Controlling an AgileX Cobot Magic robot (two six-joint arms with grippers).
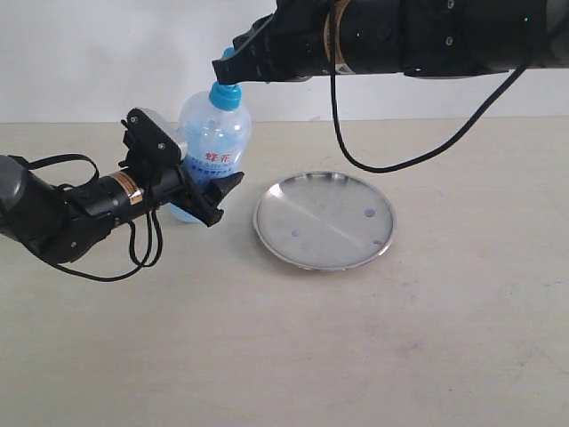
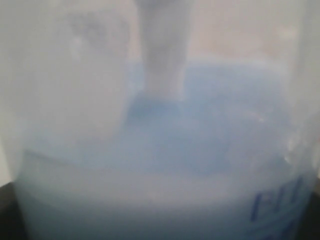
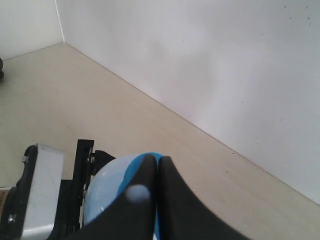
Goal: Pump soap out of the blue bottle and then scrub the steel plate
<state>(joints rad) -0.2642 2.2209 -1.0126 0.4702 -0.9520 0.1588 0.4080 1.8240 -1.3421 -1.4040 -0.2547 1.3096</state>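
Note:
The blue bottle (image 1: 213, 140) is tilted, its top leaning to the right, left of the steel plate (image 1: 313, 206). My left gripper (image 1: 210, 197) is shut on the bottle's lower body, one finger on each side. In the left wrist view the bottle (image 2: 160, 165) fills the frame, with pale blue soap (image 2: 210, 125) inside; that gripper's jaws are hidden. My right gripper (image 1: 222, 73) comes from above, shut, tips on the bright blue pump head (image 3: 129, 176). The right gripper (image 3: 158, 162) holds nothing between its fingers. A pale round spot (image 3: 136, 193) sits on one finger. No dab shows on the plate.
The plate carries three small dark spots (image 1: 369, 213). A black cable (image 1: 391, 165) hangs from the right arm above the table behind the plate. A white wall (image 3: 210, 65) rises close behind the bottle. Bare beige table (image 1: 356, 356) lies in front.

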